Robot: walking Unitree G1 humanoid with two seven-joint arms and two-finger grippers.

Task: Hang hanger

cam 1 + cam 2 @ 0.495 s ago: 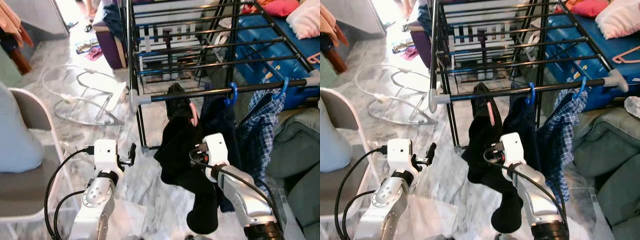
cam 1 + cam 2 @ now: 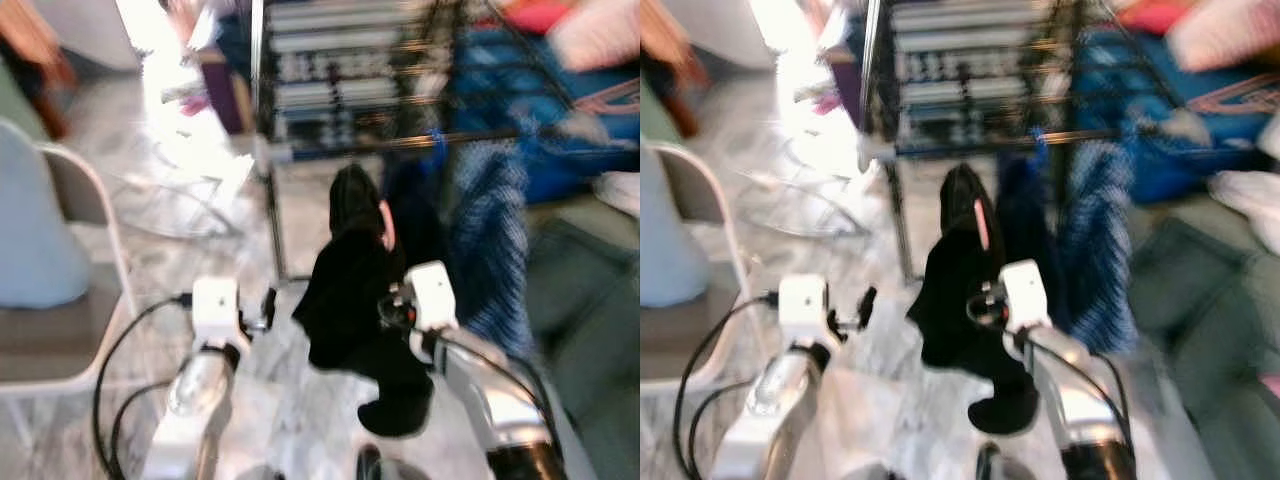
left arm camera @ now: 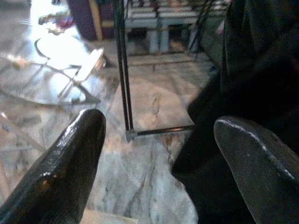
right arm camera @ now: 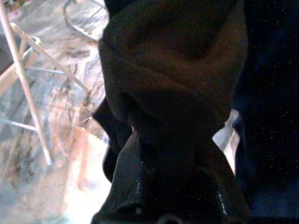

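The black garment on its pink hanger sits at the middle of my head views, which are blurred; the pink shows as a short strip near the top of the dark cloth, just below the front rail of the drying rack. My right gripper is at the right side of that bundle, and in the right wrist view my two black fingers close in on the dark fabric, which bulges out between and above them, so I am holding the garment. My right arm rises from the lower right of the frame to meet it. My left gripper is at the lower left centre, beside the cloth and apart from it; its fingers stand wide with bare marble floor between them, and the garment's edge lies near the right one. A blue checked shirt hangs to the right of the black garment. A grey chair is at the far left edge.
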